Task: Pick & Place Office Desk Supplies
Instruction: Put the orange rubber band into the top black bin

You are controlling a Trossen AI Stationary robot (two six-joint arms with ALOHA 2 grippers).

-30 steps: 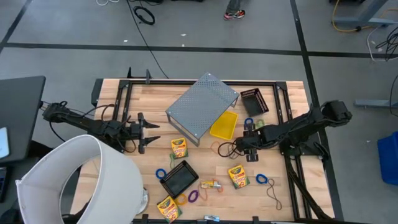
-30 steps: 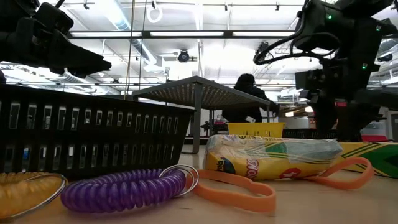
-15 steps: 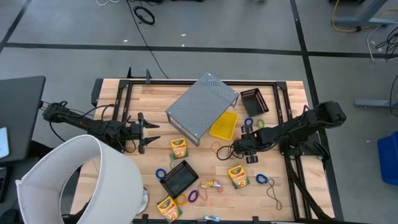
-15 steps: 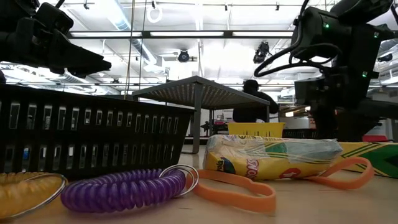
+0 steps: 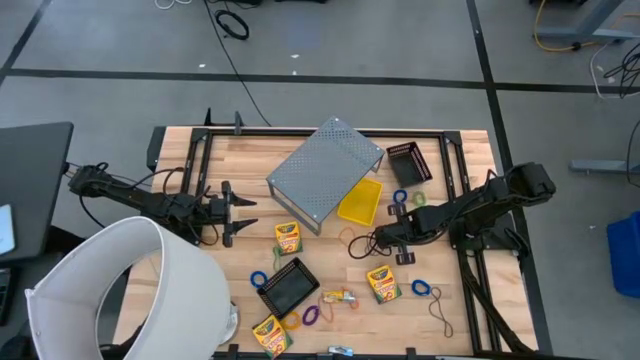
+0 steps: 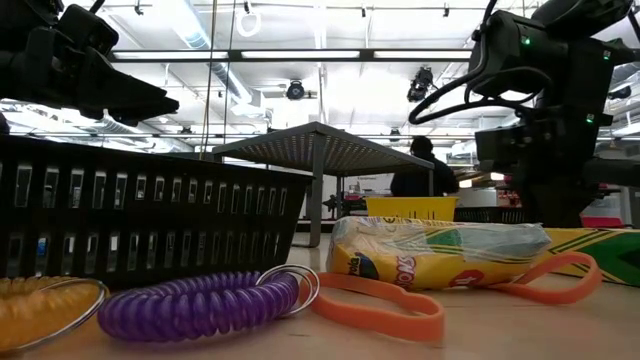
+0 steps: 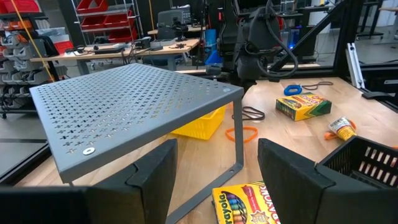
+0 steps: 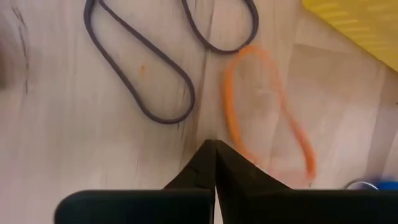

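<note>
right gripper jaws clenched on the table, centre-right of the high view, tips between the purple loop and orange loop; can't tell if either is caught. left gripper jaws released, waiting far left.

You have a wooden table with a dark frame along its edges. Directly on it, just ahead of the right arm's closed jaws, lie a dark elastic loop and an orange elastic loop, side by side on the bare wood. Beyond them sit a yellow tray and a grey perforated stand. A crayon box lies near those jaws, toward the table's front edge, with a blue loop beside it. Ahead of the left arm's jaws lies a second crayon box; a black basket sits past it.
</note>
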